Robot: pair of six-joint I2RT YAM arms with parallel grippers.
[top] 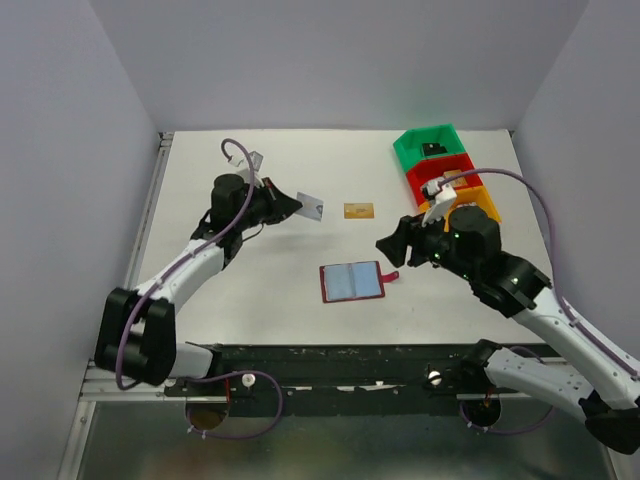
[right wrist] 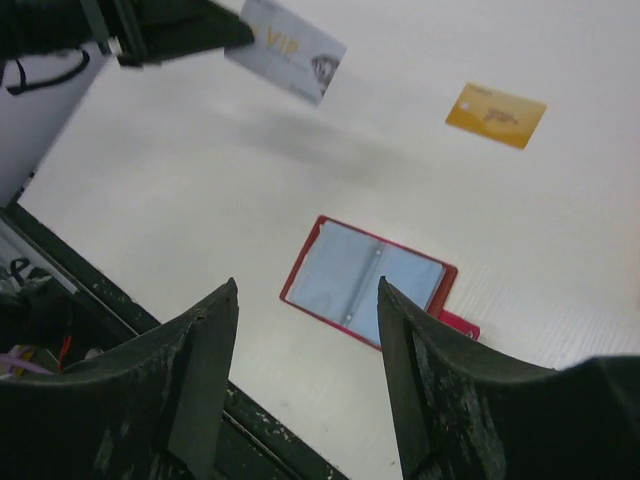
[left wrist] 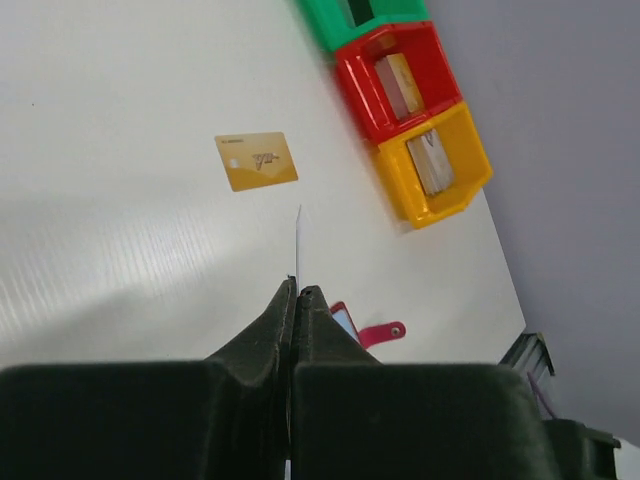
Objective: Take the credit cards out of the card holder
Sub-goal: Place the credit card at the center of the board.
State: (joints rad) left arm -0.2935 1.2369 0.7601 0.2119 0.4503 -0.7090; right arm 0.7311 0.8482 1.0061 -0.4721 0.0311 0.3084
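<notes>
The card holder (top: pixel 351 282) lies open on the table, light blue lining up, its red snap tab (top: pixel 390 276) pointing right. It also shows under my right wrist as the card holder (right wrist: pixel 365 283). My left gripper (top: pixel 293 205) hangs above the table's back left, shut on a silver-grey credit card (top: pixel 311 206), which is seen edge-on (left wrist: pixel 298 240) beyond its fingertips (left wrist: pixel 291 300). A gold credit card (top: pixel 358 210) lies flat behind the holder. My right gripper (top: pixel 385 245) hovers to the right of the holder, open, with nothing between its fingers (right wrist: pixel 215 330).
A green bin (top: pixel 408 152), a red bin (top: pixel 418 185) and an orange bin (top: pixel 485 205) stand in a row at the back right, each with small items inside. The table's dark front rail (top: pixel 350 362) runs below the holder.
</notes>
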